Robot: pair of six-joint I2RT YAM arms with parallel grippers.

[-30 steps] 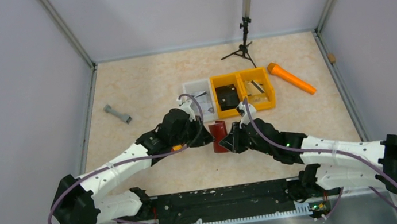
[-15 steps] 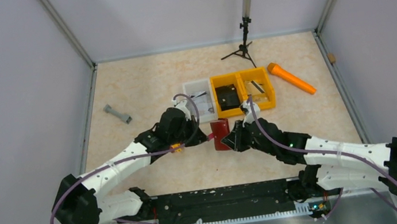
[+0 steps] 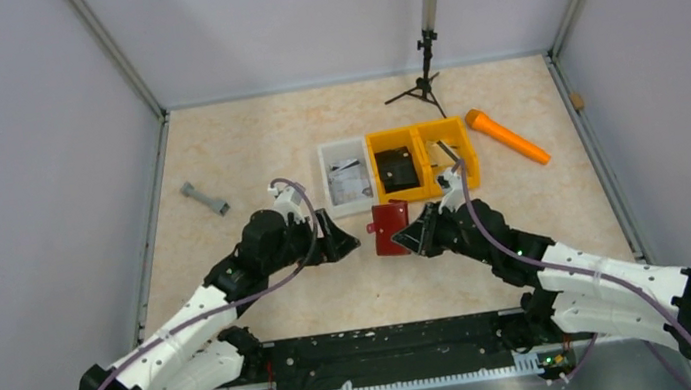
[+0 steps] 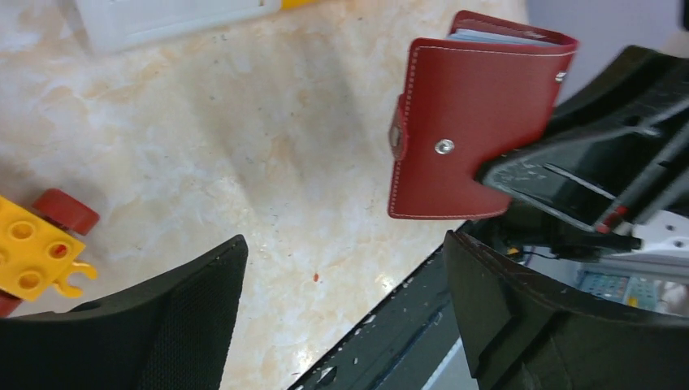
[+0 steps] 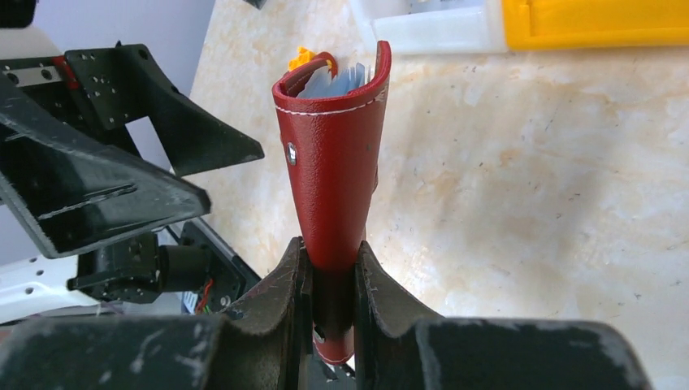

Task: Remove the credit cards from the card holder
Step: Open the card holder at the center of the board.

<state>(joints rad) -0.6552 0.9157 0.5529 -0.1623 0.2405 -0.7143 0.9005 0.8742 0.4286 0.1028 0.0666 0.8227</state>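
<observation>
1. Just on the near side of the yellow bin, the card holder is pinched at one end by the right gripper, jaws nearly together.
2. It's maroon with white stitching and a silver snap, and pale credit cards peek from its open end.
3. Left gripper gapes wide, holding nothing, left of the bin.
4. Print in the white tray beside the bin is too small to read.

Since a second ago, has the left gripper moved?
Yes. The left gripper has pulled back leftward, its wrist now left of the white bin, away from the card holder.
</observation>
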